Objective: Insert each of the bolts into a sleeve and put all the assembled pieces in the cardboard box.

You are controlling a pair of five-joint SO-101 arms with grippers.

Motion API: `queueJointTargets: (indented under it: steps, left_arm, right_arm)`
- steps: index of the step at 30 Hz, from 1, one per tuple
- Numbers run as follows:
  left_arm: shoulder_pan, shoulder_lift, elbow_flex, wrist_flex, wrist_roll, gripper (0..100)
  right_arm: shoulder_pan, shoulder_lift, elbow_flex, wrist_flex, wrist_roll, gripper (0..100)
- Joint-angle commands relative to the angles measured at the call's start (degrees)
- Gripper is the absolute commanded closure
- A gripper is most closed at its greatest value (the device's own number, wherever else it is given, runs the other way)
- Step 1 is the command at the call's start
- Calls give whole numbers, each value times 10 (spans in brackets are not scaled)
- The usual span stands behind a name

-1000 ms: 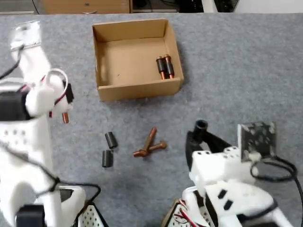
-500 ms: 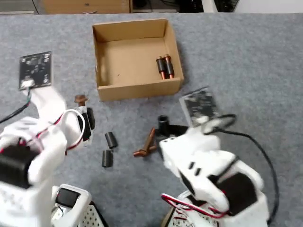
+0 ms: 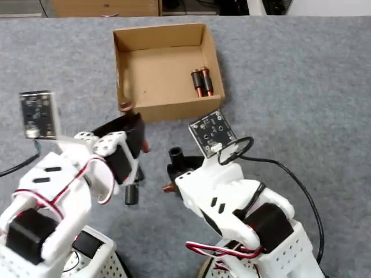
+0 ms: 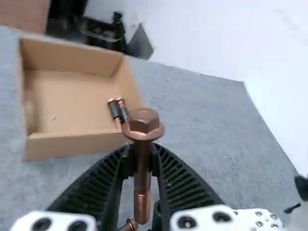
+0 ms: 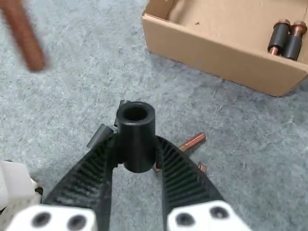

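Bolt (image 4: 141,159) is gripped in your left fingers (image 4: 106,187), a sleeve (image 5: 136,134) in your right fingers (image 5: 91,178), above the grey tabletop (image 3: 290,87). The box (image 3: 162,110) sits by the far edge. Your right arm half hides a loose bolt (image 3: 168,187).

A copper bolt (image 4: 141,163) is clamped by its shank in the left gripper (image 4: 142,153). A black sleeve (image 5: 136,132), open end up, sits in the right gripper (image 5: 137,144). Two assembled pieces (image 3: 202,82) lie side by side in the cardboard box (image 3: 159,30).
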Motion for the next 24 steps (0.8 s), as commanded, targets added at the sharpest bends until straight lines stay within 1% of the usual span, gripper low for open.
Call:
queueJointTargets:
  steps: [1,8,12,14,20,24]
  left_arm:
    - [23,-16,20,-42,-11,982]
    - [24,-7,24,-38,-11,982]
    - [25,-7,32,-38,-11,982]
    - [25,-11,46,-38,-11,982]
    - [26,-11,51,-39,-11,982]
    - [26,-11,50,-38,-10,982]
  right_arm:
    - [-7,0,0,-13,5,998]
    - [-13,-2,20,-13,5,998]
    - [-75,-45,23,-18,4,998]
    - [-92,-79,25,-20,3,998]
    - [-95,-160,96,-33,5,998]
    - [-95,-207,134,-60,5,998]
